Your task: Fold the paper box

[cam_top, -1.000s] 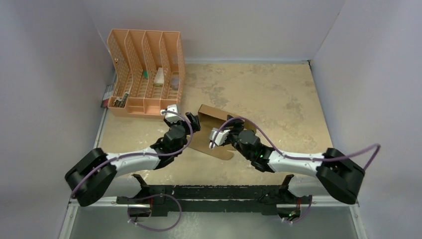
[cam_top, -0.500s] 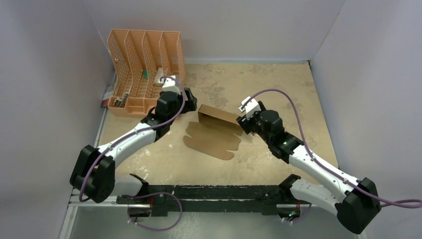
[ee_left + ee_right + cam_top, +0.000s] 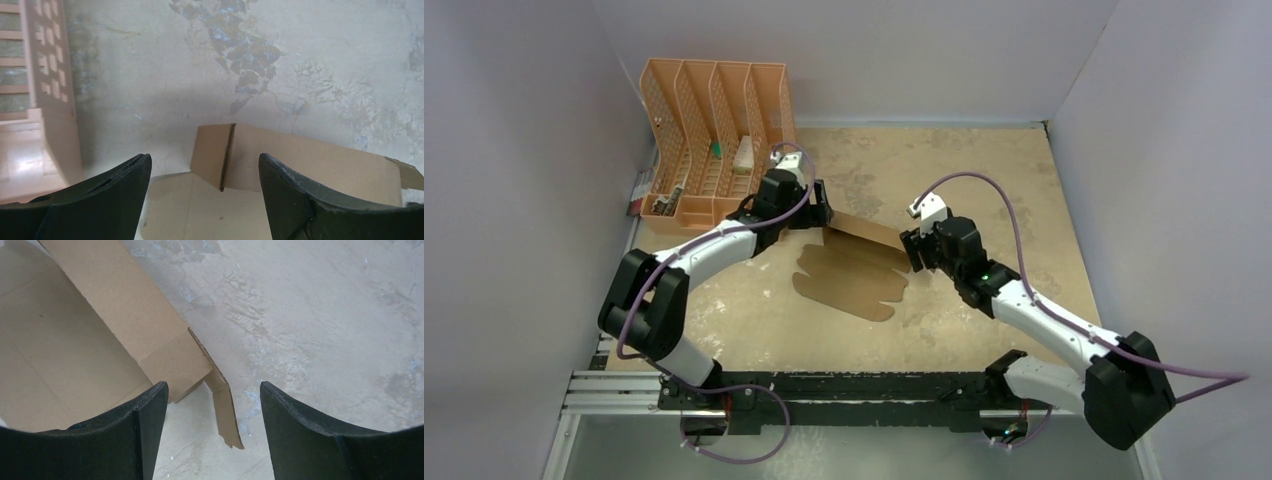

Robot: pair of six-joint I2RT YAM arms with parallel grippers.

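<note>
The right arm has left the middle of the paper box (image 3: 854, 280), where it was a second ago, and the arms are now at its two ends. The left arm (image 3: 714, 245) has reached up the frame to the sheet's upper left corner, just beside the orange file organiser (image 3: 714, 130). The right arm (image 3: 1034, 310) has pulled out to the sheet's right end.

The left jaws are spread wide and hold nothing. In the left wrist view the short corner flap of the box (image 3: 212, 152) stands beyond the gap between the dark fingers (image 3: 100, 200). The right jaws are likewise wide open and empty, and the right wrist view shows the box's end flap (image 3: 175, 365) and a loose tab hanging in their gap, apparently untouched.

The box sits centre frame in the overhead view. Most of it lies flat, with rounded tabs toward the lower edge, and one long panel is raised along its upper edge. One wall looks formed, and my guess is that the arms are now placed to work the end flaps, so the folding seems early.

The desk (image 3: 984, 180) is a worn tan board, mottled with pale and bluish patches. Plain grey walls (image 3: 874, 50) close it in on three sides, and a purple cable (image 3: 969, 180) loops over the right arm
</note>
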